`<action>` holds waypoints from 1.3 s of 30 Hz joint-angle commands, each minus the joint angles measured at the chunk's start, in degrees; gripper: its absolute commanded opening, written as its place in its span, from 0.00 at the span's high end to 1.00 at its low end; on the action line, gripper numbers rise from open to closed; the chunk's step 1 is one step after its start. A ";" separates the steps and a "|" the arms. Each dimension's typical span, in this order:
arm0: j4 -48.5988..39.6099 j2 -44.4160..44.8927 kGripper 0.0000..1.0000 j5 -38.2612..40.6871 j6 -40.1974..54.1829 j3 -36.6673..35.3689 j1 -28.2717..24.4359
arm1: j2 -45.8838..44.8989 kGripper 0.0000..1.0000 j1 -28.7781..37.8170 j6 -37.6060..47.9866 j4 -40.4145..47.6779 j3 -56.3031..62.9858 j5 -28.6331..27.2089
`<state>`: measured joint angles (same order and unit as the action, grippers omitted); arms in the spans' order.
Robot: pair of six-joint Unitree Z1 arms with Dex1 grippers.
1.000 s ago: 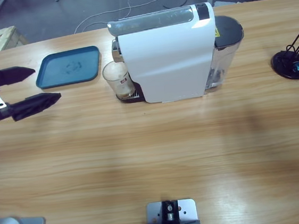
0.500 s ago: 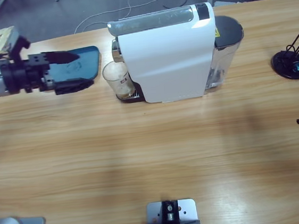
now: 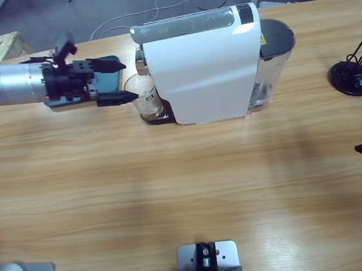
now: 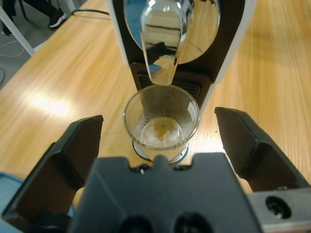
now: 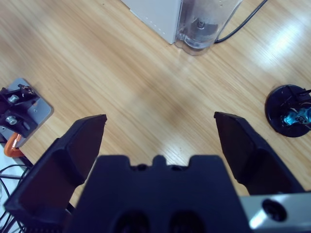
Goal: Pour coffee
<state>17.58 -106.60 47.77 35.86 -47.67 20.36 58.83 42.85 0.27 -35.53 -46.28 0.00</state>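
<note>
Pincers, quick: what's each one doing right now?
Left pincer: open, holding nothing, jaws either side of the glass without touching.
Right pincer: open, holding nothing, above bare table.

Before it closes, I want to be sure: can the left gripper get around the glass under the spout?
Probably yes: the left gripper is open, the glass sits centred between its jaws, nothing between them.

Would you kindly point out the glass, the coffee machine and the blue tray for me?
glass [image 4: 161, 127]: left wrist view, on its inner wall.
coffee machine [image 3: 207, 74]: high view, on its white side panel.
blue tray [image 3: 111, 76]: high view, on its uncovered right end.
</note>
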 commanded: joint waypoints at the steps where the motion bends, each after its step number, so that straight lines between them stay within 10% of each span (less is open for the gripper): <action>1: 0.77 -5.46 0.00 -1.76 1.14 -1.34 1.40 | 1.90 0.00 -0.83 -0.75 -0.48 -0.83 0.79; 28: -1.11 -6.94 0.03 -11.99 0.72 -3.29 7.01 | 1.41 0.00 -0.83 -0.80 -0.41 -0.69 0.79; 39: -3.08 -7.10 0.96 -14.35 0.97 -4.26 8.28 | 1.34 0.00 -0.83 -0.80 -0.41 -0.65 0.79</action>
<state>15.61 -110.65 33.72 36.53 -52.36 27.90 58.83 42.84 0.20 -35.53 -46.29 0.00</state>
